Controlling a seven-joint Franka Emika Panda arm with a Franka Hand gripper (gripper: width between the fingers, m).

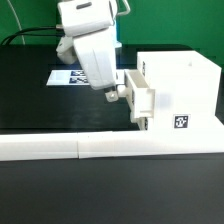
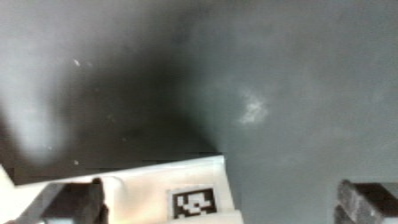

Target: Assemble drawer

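Observation:
The large white drawer casing stands on the exterior view's right, with a tag on its front face. One small white tray sticks out of the casing's left side, partly pushed in. My gripper hangs just left of the tray's outer end. In the wrist view my gripper is open, with the dark fingers far apart. The tray's tagged end lies between them, close to one finger and clear of the other. No second tray is in view.
The marker board lies on the black table behind the gripper. Long low white L-shaped bars run along the front edge. A black cable lies at the back on the exterior view's left.

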